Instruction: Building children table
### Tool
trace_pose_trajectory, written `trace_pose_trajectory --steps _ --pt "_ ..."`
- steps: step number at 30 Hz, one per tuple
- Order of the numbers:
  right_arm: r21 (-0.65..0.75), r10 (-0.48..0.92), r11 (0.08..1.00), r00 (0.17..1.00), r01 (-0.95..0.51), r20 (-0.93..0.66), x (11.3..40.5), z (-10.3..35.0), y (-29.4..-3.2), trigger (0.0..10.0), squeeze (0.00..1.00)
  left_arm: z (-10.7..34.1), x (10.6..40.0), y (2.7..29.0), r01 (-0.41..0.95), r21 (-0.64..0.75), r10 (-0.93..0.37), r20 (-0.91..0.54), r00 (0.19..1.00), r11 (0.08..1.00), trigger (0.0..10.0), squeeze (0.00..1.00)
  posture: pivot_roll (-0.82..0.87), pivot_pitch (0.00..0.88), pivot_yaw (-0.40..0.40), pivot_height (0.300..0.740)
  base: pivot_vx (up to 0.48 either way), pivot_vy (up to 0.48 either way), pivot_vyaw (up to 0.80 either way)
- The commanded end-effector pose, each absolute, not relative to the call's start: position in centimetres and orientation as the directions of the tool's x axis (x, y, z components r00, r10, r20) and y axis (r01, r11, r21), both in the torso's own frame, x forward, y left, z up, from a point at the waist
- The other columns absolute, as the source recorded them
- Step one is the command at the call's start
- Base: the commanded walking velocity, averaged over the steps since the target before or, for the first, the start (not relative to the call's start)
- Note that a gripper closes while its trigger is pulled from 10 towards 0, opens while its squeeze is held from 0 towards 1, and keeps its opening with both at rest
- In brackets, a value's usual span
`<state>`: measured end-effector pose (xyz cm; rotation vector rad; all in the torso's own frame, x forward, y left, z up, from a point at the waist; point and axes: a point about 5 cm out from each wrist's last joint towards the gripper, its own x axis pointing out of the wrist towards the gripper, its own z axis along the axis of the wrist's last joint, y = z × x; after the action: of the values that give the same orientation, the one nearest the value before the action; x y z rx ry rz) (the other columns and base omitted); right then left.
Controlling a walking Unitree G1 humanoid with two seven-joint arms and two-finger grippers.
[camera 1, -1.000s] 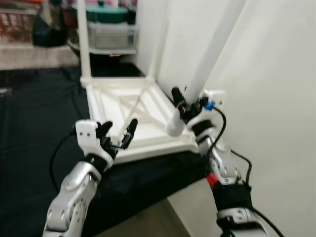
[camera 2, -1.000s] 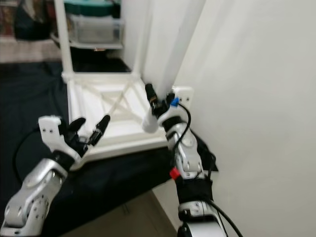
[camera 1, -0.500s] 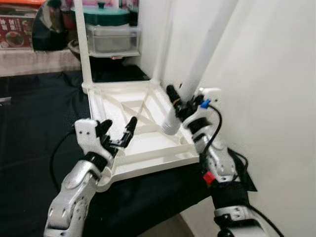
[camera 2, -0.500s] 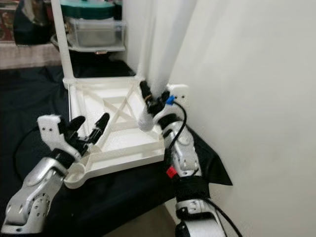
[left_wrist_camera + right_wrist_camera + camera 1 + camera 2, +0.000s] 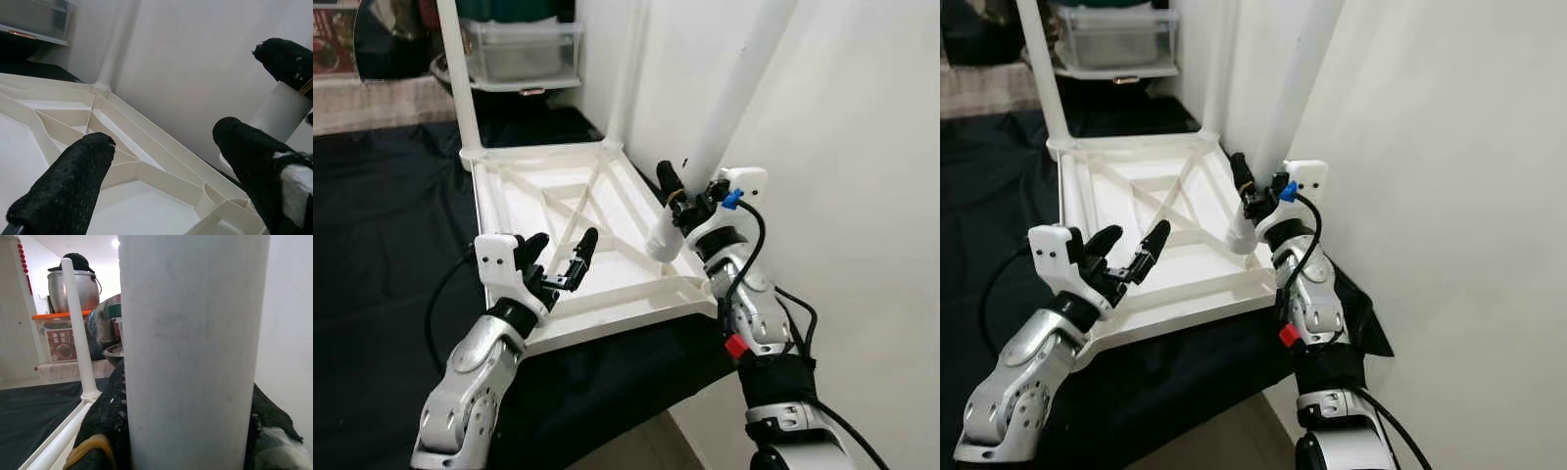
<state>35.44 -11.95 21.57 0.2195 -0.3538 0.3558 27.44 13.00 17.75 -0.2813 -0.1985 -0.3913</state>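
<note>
A white table top [image 5: 519,196] lies upside down on black cloth, its ribbed underside up. Two white legs stand at its far corners, the left one [image 5: 458,88] and the right one [image 5: 628,78]. My right gripper [image 5: 690,193] is shut on a third white leg [image 5: 734,98], which is tilted with its lower end [image 5: 663,242] just above the near right corner. In the right wrist view this leg [image 5: 190,357] is close between the black fingers. My left gripper [image 5: 565,237] hovers open above the near left part of the top, holding nothing; its fingers [image 5: 68,186] frame the ribs [image 5: 122,166].
A white wall [image 5: 862,196] runs close along the right side. Black cloth [image 5: 382,225] covers the work table to the left. A shelf with a clear plastic container [image 5: 519,54] stands behind the table top, and a metal pot [image 5: 68,289] sits further back. Bare floor [image 5: 636,446] lies at the front.
The camera view has shifted, so the whole scene sits differently. The right gripper still holds the tilted leg over the near right corner. The left gripper stays open above the top.
</note>
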Motion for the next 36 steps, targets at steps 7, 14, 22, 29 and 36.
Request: trace_pose_trajectory --steps 7,14,22,29,36 --pt "0.146 0.287 0.92 0.877 -0.365 0.386 35.3 21.6 -12.4 0.0 0.0 17.4 27.5 12.7 0.405 -0.239 -0.352 0.236 0.906 0.882 10.0 0.0 0.05 0.0 -0.123 0.74 0.0 -0.27 0.0" --pt "0.128 0.287 0.926 0.881 -0.356 0.377 35.4 21.5 -12.7 0.0 0.0 17.4 27.5 12.8 0.401 -0.246 -0.346 0.24 0.907 0.882 10.0 0.0 0.05 0.0 -0.125 0.74 0.0 0.0 0.0" --pt "0.091 0.282 0.937 0.885 -0.337 0.371 36.1 21.3 -13.1 0.0 0.0 17.4 27.5 12.8 0.395 -0.249 -0.339 0.239 0.91 0.884 10.0 0.0 0.06 0.0 -0.128 0.74 0.0 0.0 0.0" --pt "-0.035 0.314 0.946 0.88 -0.323 0.355 36.6 20.1 -12.6 0.0 0.0 17.4 27.3 13.3 0.371 -0.245 -0.316 0.236 0.919 0.896 10.0 0.0 0.1 0.0 -0.148 0.74 0.0 0.0 0.0" --pt "-0.213 0.367 0.926 0.879 -0.313 0.304 36.7 18.4 -11.8 0.0 0.0 17.2 27.1 14.2 0.335 -0.237 -0.284 0.225 0.932 0.912 10.0 0.0 0.12 0.0 -0.159 0.74 0.0 0.0 0.0"
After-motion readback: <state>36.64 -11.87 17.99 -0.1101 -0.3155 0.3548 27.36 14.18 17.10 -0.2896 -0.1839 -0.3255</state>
